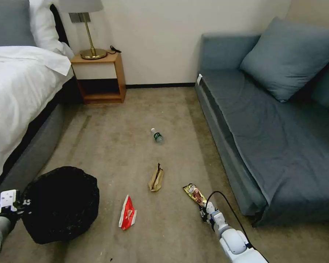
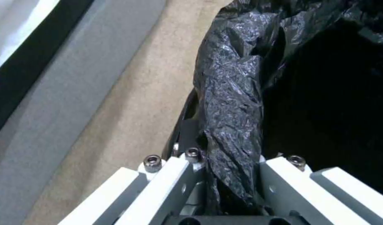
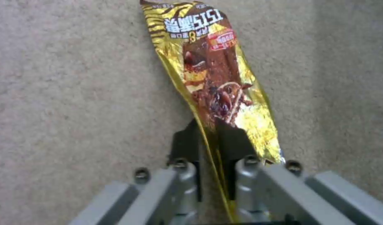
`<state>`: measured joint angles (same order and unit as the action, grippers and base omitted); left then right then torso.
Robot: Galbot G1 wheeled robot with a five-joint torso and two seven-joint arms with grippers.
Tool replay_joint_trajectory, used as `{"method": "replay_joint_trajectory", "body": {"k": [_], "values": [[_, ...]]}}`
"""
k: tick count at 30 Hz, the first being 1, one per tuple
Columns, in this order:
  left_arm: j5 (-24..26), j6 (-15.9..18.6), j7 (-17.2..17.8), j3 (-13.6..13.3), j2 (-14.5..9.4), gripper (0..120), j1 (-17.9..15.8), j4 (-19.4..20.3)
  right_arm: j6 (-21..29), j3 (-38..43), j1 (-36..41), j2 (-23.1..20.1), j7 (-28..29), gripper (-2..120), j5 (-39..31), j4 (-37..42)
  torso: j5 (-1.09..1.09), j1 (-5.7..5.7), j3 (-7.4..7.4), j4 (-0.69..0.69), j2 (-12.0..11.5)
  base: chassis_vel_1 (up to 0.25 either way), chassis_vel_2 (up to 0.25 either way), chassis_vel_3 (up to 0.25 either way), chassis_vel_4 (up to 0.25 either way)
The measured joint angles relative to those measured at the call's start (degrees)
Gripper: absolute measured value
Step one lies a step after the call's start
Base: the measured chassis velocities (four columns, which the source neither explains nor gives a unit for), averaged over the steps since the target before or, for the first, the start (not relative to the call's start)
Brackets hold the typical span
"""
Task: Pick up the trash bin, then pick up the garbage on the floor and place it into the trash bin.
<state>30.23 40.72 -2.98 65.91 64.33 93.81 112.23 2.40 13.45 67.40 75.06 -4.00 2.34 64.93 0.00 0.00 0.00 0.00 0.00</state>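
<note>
My right gripper (image 3: 208,137) is closing on the near end of the gold-brown snack packet (image 3: 212,78), arm reaching low over the carpet (image 1: 171,109) beside the sofa (image 1: 281,138). My left gripper (image 2: 225,162) clamps the trash bin (image 1: 60,204) rim at near left, by the bed (image 1: 18,91).

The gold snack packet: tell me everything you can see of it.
The gold snack packet is a long, narrow pouch of shiny, crinkled foil, gold at the edges with a brown printed panel, white lettering and a small red label. It lies on the tan carpet near the sofa. The right gripper is closing on its near end, one dark pad on each side. Nothing else touches it.
</note>
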Motion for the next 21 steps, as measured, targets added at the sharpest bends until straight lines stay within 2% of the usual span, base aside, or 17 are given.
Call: {"method": "replay_joint_trajectory", "body": {"k": [2,7,10,11,12,13,15,16,17,20,21], "values": [[0.02,0.0,0.0,-0.05,-0.06,3,-0.02,0.0,-0.03,0.01,0.14,-0.22,0.0,1,-0.2,0.2,0.0,0.0,0.0,0.0,0.0,0.0,0.0,0.0,0.0],[0.06,0.0,0.0,-0.23,-0.07,3,-0.03,0.12,-0.03,-0.36,0.82,-0.85,0.17,0,-0.89,2.5,0.0,0.0,0.0,0.0,0.0,0.0,0.0,0.0,0.0],[0.12,0.02,0.0,-0.43,0.03,3,0.02,0.49,1.01,-2.97,2.96,-2.84,0.69,0,-4.74,11.87,0.0,0.0,0.0,0.0,0.0,0.0,0.0,0.0,0.0],[0.12,0.02,0.0,-0.43,0.03,3,0.02,0.49,1.01,-2.97,2.96,-2.84,0.69,0,-4.74,11.87,0.0,0.0,0.0,0.0,0.0,0.0,0.0,0.0,0.0],[0.14,0.05,0.0,-0.55,0.16,3,0.09,0.71,1.83,-5.17,3.88,-3.89,1.05,0,-7.66,18.97,-0.02,0.0,0.0,-0.01,0.0,0.0,0.0,0.0,0.0],[0.14,0.07,0.0,-0.61,0.23,3,0.11,0.79,1.96,-6.43,3.99,-4.18,1.33,0,-8.85,22.11,-0.01,0.0,0.0,-0.01,0.0,0.0,0.0,0.0,0.0],[0.15,0.11,-0.02,-0.69,0.42,3,0.2,1.01,1.88,-9.31,3.71,-4.51,1.6,0,-11.23,27.66,-0.01,0.0,0.0,0.0,0.0,0.0,0.0,0.0,0.0],[0.15,0.11,-0.02,-0.69,0.42,3,0.2,1.01,1.88,-9.31,3.71,-4.51,1.6,0,-11.23,27.66,-0.01,0.0,0.0,0.0,0.0,0.0,0.0,0.0,0.0],[0.15,0.16,-0.01,-0.78,0.8,3,0.39,1.38,1.79,-13.19,2.2,-4.49,1.36,0,-14.04,32.58,-0.01,0.0,0.0,0.0,0.0,0.0,0.0,0.0,0.0],[0.15,0.19,-0.02,-0.82,1.24,3,0.73,1.84,1.79,-17.04,0.2,-4.23,0.75,0,-16.19,35.15,-0.01,0.0,0.0,-0.01,0.0,0.0,0.0,0.0,0.0],[0.13,0.23,-0.02,-0.83,1.94,3,1.28,2.56,1.76,-23.1,-3.72,-3.57,-0.61,0,-18.96,36.8,0.0,0.0,0.0,0.01,0.0,0.0,0.0,0.0,0.0]]}}
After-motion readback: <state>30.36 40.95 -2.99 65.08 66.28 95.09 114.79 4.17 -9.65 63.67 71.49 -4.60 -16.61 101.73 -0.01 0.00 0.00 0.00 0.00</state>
